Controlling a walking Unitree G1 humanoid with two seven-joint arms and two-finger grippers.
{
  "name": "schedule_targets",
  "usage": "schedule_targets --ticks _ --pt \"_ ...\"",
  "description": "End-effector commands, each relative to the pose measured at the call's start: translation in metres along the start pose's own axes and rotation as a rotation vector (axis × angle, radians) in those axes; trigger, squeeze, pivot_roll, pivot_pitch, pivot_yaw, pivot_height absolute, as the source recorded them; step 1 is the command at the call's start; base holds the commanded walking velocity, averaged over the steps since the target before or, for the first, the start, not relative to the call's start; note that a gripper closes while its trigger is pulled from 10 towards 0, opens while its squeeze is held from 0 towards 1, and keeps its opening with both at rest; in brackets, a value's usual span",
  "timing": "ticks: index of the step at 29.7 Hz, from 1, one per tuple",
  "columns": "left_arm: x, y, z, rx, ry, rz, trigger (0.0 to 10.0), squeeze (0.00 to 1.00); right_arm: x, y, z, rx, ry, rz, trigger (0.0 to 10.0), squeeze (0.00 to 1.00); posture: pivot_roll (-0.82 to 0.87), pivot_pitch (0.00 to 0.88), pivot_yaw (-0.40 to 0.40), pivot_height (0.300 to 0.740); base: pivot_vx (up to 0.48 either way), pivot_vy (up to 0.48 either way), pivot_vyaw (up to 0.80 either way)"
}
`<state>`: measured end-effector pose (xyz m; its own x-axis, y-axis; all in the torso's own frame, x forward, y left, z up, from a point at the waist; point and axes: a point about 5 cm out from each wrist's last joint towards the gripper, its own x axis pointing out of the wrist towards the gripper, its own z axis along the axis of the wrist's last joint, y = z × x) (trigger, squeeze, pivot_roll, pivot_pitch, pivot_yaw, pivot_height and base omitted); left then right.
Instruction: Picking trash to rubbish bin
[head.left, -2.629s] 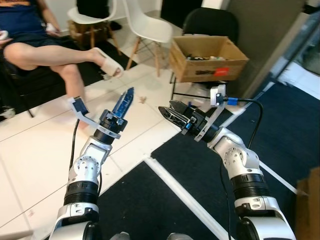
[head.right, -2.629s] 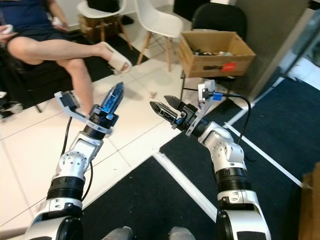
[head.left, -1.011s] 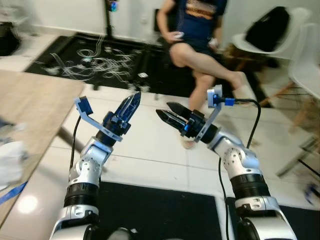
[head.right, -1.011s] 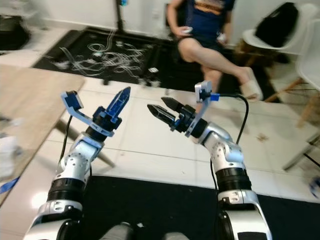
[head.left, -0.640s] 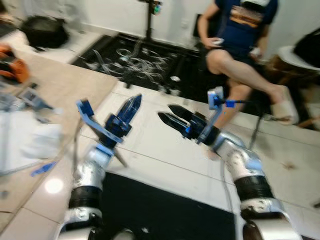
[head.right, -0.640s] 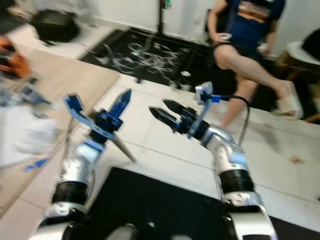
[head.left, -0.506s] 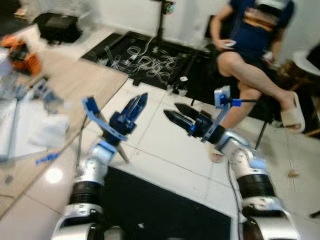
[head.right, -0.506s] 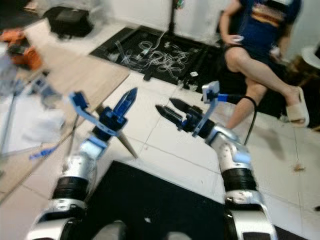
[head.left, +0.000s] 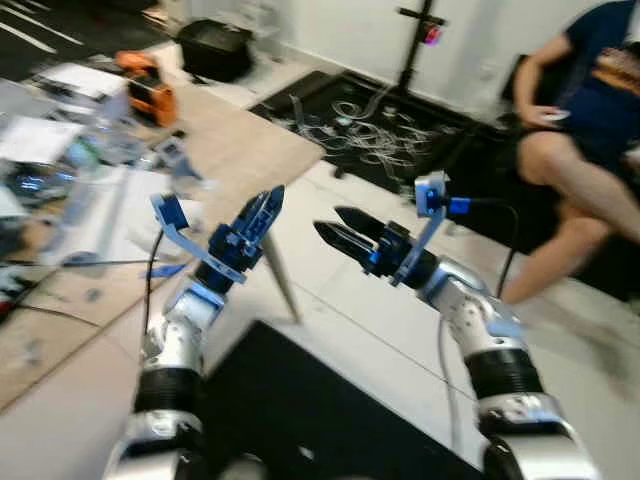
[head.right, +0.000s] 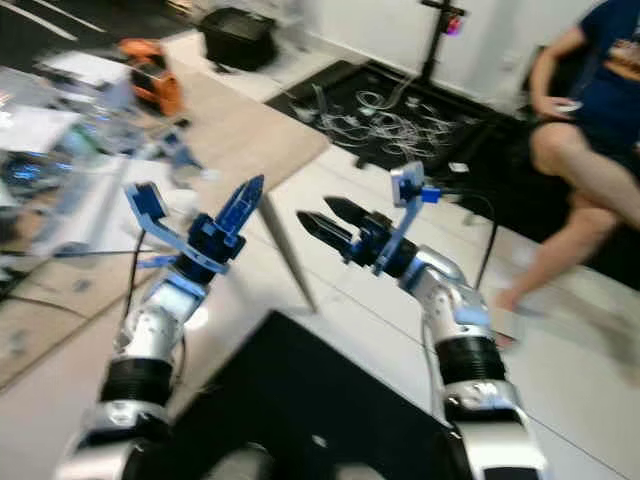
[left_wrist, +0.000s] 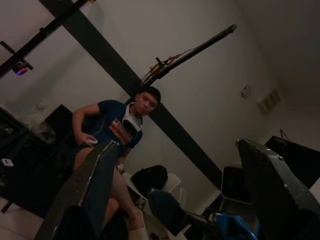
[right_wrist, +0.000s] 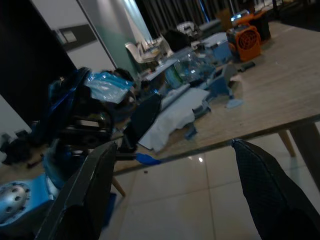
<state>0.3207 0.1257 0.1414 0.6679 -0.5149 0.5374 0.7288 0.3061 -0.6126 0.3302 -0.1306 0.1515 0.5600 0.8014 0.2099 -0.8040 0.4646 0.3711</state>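
A light wooden table (head.left: 245, 145) stands at my left, littered with loose items: white crumpled paper (head.left: 135, 205), clear plastic pieces (head.left: 95, 145) and small blue scraps (right_wrist: 147, 159). My left gripper (head.left: 268, 205) is raised in front of me beside the table's corner, open with nothing between its fingers (left_wrist: 97, 175). My right gripper (head.left: 332, 224) is held up next to it, pointing towards the table, open and holding nothing. Between the right fingers (right_wrist: 252, 180), the right wrist view takes in the cluttered tabletop (right_wrist: 260, 85). The picture is blurred.
An orange tool (head.left: 155, 95) and a black bag (head.left: 215, 50) sit at the table's far end. A slanted table leg (head.left: 280, 275) reaches the white tiles. A seated person (head.left: 590, 130) is at the right, behind a black mat with cables (head.left: 375, 130). A dark mat (head.left: 300, 400) lies underfoot.
The camera has swung left: the table with its clutter has come further into view and the seated person has slid to the right edge. Both grippers keep the same raised, open pose.
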Motion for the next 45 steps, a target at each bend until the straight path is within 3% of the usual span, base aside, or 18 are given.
schedule_targets --ticks 1,5,6,7,8,45 --pt "-0.0021 0.0006 -0.0030 -0.005 0.007 0.011 10.0 0.00 0.0014 0.0003 -0.0017 -0.001 0.010 -0.001 10.0 0.00 -0.05 0.000 -0.083 0.740 0.000 0.000 0.77" --pt "-0.0021 0.0006 -0.0028 -0.006 0.006 0.012 10.0 0.00 0.0014 -0.0003 -0.0018 0.003 0.012 -0.008 10.0 0.00 -0.05 0.000 -0.082 0.740 0.000 0.000 0.77" --pt "-0.0020 0.0006 -0.0027 -0.006 0.006 0.012 10.0 0.00 0.0014 -0.0003 -0.0015 0.003 0.010 -0.007 10.0 0.16 -0.05 0.000 -0.082 0.740 0.000 0.000 0.77" --pt "-0.0020 0.0006 -0.0026 -0.006 0.006 0.012 10.0 0.00 0.0014 -0.0002 -0.0011 0.003 0.007 -0.005 10.0 0.70 -0.05 0.000 -0.082 0.740 0.000 0.000 0.76" --pt "-0.0020 0.0007 -0.0026 -0.006 0.006 0.012 10.0 0.00 0.0014 0.0000 -0.0008 0.002 0.005 -0.002 10.0 1.00 -0.05 0.000 -0.082 0.740 0.000 0.000 0.74" --pt "-0.0019 0.0019 -0.0037 0.006 0.017 0.029 10.0 0.00 0.0013 0.0003 0.0000 0.002 -0.002 -0.001 10.0 1.00 -0.05 0.000 -0.084 0.740 0.000 0.000 0.74"
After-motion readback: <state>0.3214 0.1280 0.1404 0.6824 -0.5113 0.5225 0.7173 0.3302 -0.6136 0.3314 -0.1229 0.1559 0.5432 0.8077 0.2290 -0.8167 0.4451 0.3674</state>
